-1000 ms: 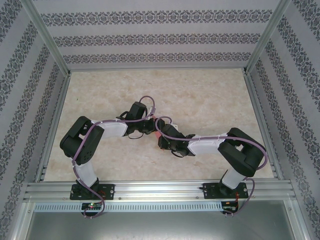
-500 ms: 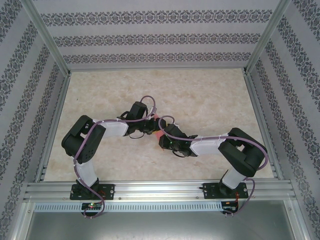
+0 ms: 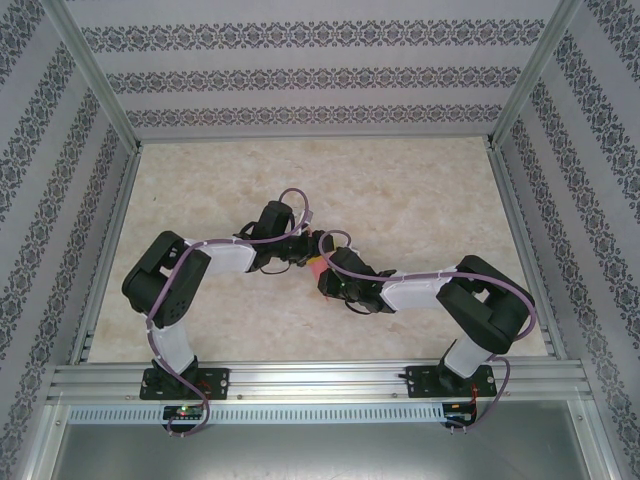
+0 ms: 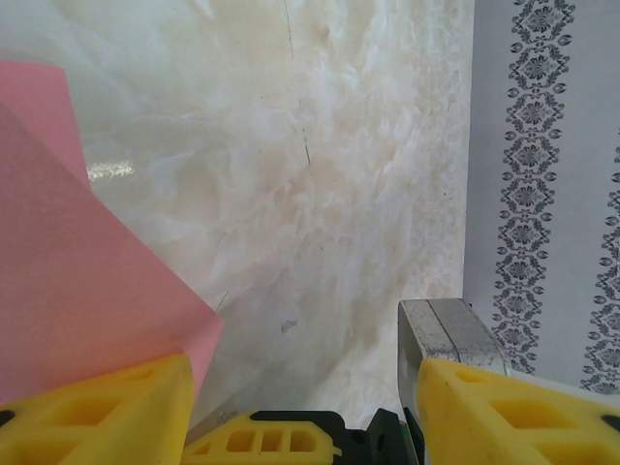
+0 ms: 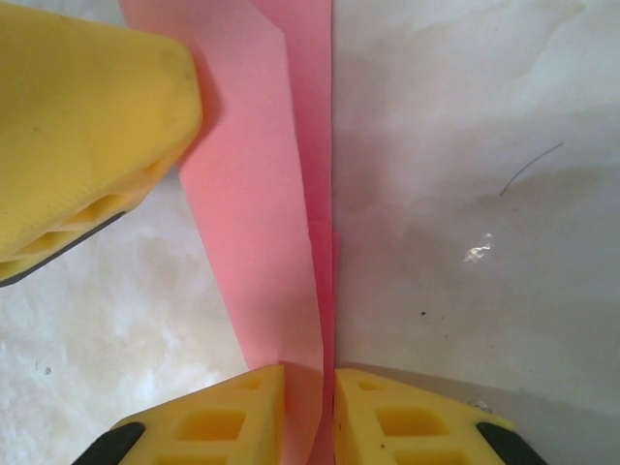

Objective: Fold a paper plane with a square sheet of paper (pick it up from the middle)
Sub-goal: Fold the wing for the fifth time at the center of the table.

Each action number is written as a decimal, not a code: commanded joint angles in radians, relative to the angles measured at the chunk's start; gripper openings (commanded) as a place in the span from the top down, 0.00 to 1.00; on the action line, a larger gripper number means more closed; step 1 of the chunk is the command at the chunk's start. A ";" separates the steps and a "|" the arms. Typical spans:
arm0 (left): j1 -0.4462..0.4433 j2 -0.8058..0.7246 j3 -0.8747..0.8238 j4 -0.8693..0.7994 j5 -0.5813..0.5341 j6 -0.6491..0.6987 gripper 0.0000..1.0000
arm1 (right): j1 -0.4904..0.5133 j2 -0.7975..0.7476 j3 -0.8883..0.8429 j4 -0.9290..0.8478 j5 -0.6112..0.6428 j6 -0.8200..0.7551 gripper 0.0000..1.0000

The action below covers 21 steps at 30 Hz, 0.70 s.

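Clearly, the right pincer [image 5: 310, 387] is pressed together on the pink paper sheet [image 5: 252, 194]. It pinches the folded layers at a lengthwise crease. The sheet is low over the counter [image 5: 465, 145], in the middle where both arms meet. The left pincer [image 4: 305, 363] is spread wide and holds nothing. The paper seems only to lean against one finger [image 4: 92, 417], but this contact is at the picture border, so I am not sure.

The paper should be very light, thin and soft to bend. It is easy to wrinkle or tear, and it may slip between smooth pads. I think the best place to hold it is close to the crease, where the doubled layers are stiffer, with a gentle flat pinch.
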 commanded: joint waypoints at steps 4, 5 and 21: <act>-0.005 0.038 0.023 0.162 0.048 -0.060 0.36 | 0.001 0.080 -0.015 0.067 -0.046 -0.004 0.79; -0.005 0.041 0.025 0.165 0.048 -0.060 0.36 | 0.001 0.080 -0.015 0.065 -0.044 -0.005 0.78; -0.007 0.027 0.041 0.223 0.050 -0.110 0.34 | 0.001 0.080 -0.025 0.081 -0.041 0.001 0.79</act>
